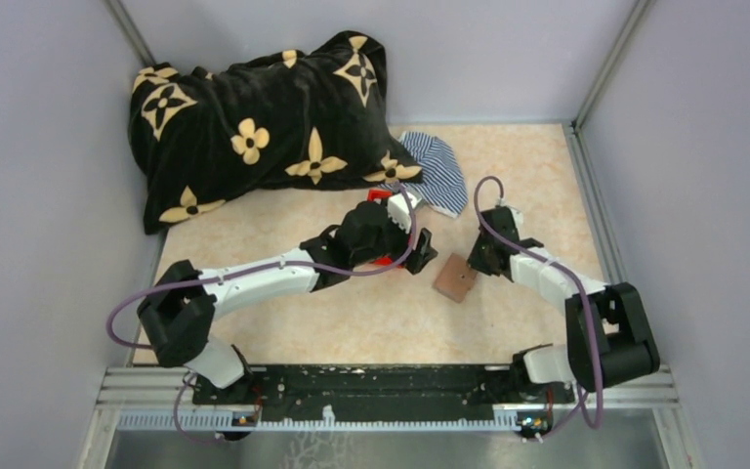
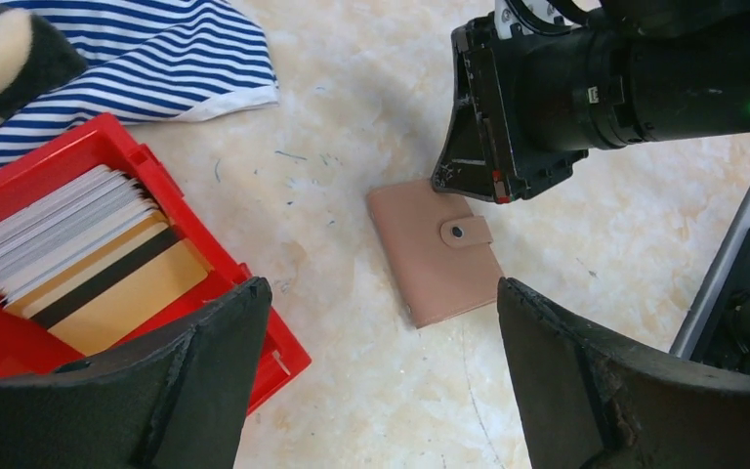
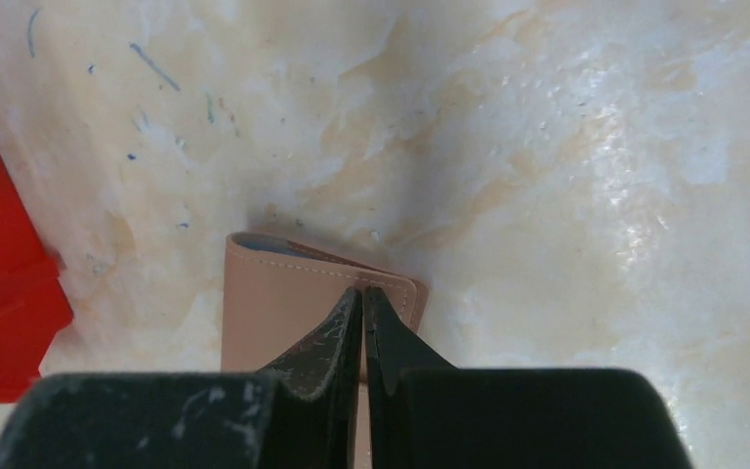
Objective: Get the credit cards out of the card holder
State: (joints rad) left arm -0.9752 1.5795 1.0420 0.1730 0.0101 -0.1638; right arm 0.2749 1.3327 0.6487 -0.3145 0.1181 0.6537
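- I am seeing the card holder (image 2: 437, 257) lying flat on the marbled table (image 2: 371, 88), folded closed with its tab snapped down.
- The right gripper (image 3: 363, 293) is hanging over the holder's far edge, its fingers pressed almost together; I cannot tell whether they are pinching anything.
- The left gripper (image 2: 381, 288) is hovering with its fingers spread wide, empty, above the holder and the red box (image 2: 264, 332).
- A stack of cards (image 2: 88, 254) is sitting inside that box, beside a striped cloth (image 2: 156, 49).
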